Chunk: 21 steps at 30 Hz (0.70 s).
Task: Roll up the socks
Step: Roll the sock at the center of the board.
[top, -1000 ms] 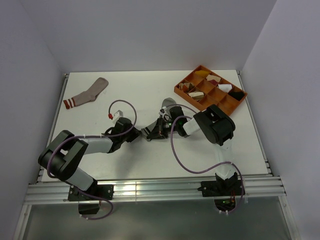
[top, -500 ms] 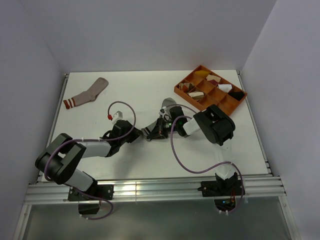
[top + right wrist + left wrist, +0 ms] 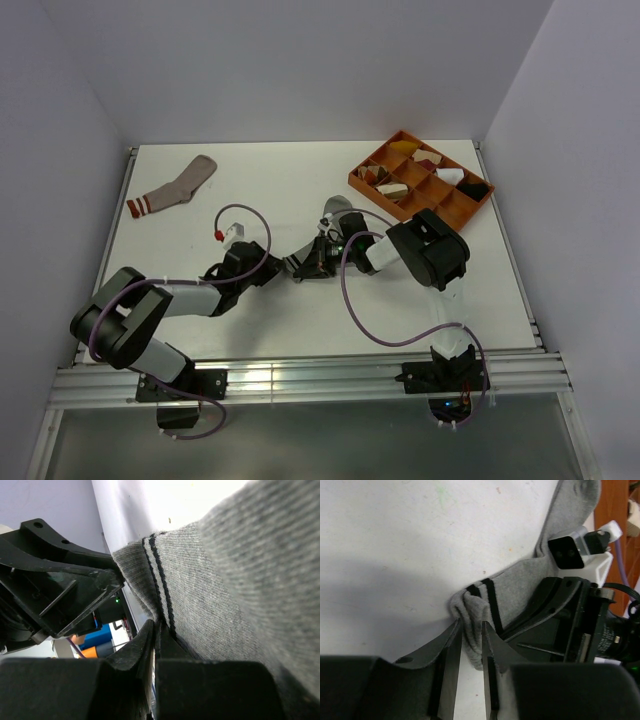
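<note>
The grey sock [image 3: 333, 214] lies at the table's middle, with its dark-striped cuff pointing toward the arms. In the left wrist view the cuff of this grey sock [image 3: 520, 587] is bunched into a fold, and my left gripper [image 3: 470, 636] is opening at that fold, its fingertips [image 3: 451, 647] slightly apart. My right gripper [image 3: 159, 626] is shut on the edge of the grey sock's cuff [image 3: 240, 570] beside the two dark stripes. From above, the left gripper [image 3: 276, 270] and the right gripper [image 3: 303, 264] meet at the cuff. The pinkish-tan sock [image 3: 172, 187] lies flat at the far left, untouched.
An orange divided tray [image 3: 466, 210] with small cloth bundles stands at the back right, close behind the right arm. Purple cables loop above both arms. Walls close the table on the left, back and right. The right gripper's body [image 3: 570, 625] sits tight against my left fingers.
The left arm's elbow has shifted slightly left and toward the near edge. Both grippers stay at the grey sock's cuff, and the socks have not visibly moved.
</note>
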Motion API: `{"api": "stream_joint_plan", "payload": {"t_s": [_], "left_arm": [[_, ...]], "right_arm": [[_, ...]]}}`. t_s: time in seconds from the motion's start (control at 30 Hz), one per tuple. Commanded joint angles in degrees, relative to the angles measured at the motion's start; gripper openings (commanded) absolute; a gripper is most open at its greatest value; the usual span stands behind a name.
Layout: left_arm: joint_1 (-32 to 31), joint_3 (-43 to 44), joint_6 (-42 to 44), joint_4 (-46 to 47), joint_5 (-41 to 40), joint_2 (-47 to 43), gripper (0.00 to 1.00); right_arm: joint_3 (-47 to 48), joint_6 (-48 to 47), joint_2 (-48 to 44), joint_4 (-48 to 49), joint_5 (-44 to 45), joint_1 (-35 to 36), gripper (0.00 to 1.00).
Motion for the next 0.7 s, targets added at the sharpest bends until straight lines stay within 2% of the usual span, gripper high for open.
{"api": "stream_joint_plan", "payload": {"t_s": [0.0,0.1,0.4,0.67], "left_arm": [[-0.3,1.2,-0.8,-2.7,-1.3,-2.2,0.29],[-0.3,1.5,-0.5,-4.0,-1.8,-2.1,0.30],[-0.3,1.4,1.3,3.1,1.0,0.0,0.30],[-0.3,3.2,1.7,1.9,1.6,2.4,0.30]], "right_arm": [[0.1,-0.9,1.3,-0.9,2.0,-0.4,0.00],[0.2,-0.9,1.4,-0.9,1.9,-0.4,0.00],[0.1,-1.4,1.4,-1.2,1.9,-0.4,0.00],[0.3,-1.6,1.4,-1.8,2.2,-0.4,0.00]]}}
